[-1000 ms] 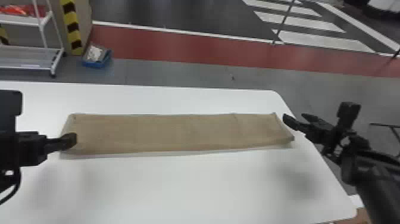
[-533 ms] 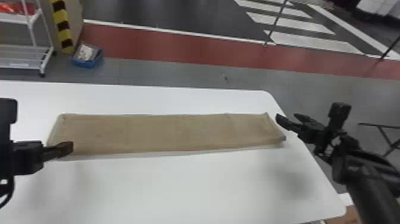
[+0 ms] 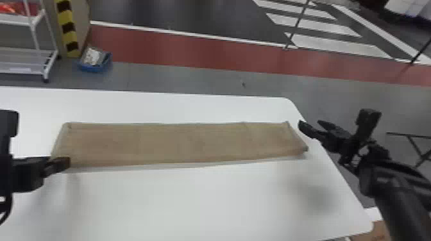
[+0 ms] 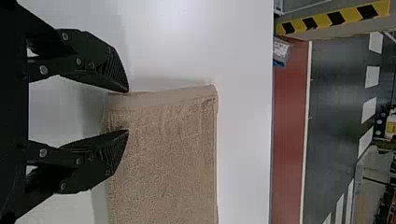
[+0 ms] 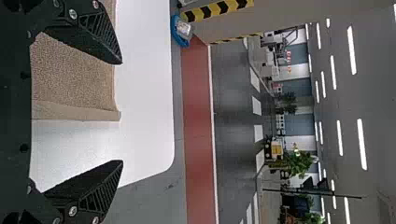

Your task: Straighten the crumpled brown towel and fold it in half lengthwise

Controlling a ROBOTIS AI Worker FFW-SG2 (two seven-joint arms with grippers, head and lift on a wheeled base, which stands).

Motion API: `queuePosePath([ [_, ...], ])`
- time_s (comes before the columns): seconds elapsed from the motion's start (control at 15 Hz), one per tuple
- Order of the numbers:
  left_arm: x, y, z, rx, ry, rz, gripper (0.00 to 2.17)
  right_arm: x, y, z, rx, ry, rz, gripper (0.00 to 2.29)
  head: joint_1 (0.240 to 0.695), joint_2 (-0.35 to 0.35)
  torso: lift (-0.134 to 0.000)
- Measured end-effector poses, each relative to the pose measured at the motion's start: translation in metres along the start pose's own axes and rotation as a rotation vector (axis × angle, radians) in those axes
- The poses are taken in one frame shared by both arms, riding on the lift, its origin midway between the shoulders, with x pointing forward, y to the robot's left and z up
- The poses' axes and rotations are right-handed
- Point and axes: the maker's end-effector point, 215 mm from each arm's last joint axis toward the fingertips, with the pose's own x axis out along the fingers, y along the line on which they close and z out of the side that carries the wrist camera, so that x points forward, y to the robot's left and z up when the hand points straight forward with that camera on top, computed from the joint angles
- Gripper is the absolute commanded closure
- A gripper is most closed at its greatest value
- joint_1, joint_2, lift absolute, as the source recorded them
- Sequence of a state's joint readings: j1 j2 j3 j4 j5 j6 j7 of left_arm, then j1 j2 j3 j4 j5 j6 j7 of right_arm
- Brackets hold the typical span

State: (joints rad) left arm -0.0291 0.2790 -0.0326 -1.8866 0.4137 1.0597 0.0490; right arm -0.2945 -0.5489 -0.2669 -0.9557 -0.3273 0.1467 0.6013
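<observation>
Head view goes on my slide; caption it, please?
Towel in a long strip on the table, left gripper at one end, right gripper by the other.

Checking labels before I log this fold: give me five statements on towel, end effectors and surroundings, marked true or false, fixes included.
1. The brown towel lies as a long strip on the white table. True.
2. A towel end hangs off the table. False: both ends rest on it.
3. The left end effector has its fingers apart. True.
4. The right end effector is clamped on the towel. False: the right end effector is open.
5. The blue bin is on the floor. True.
</observation>
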Motion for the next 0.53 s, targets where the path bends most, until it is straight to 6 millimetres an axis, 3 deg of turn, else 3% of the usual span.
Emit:
queuePosePath([
  [0.13,-0.002,0.000,-0.003,0.001,0.014,0.001,1.71,0.000,0.001,0.002,-0.001,-0.003,0.002,0.15,0.695,-0.293,-0.123],
  [0.53,-0.019,0.020,0.000,-0.004,0.016,0.031,1.71,0.001,0.002,0.006,0.008,-0.014,0.006,0.15,0.695,-0.278,-0.123],
])
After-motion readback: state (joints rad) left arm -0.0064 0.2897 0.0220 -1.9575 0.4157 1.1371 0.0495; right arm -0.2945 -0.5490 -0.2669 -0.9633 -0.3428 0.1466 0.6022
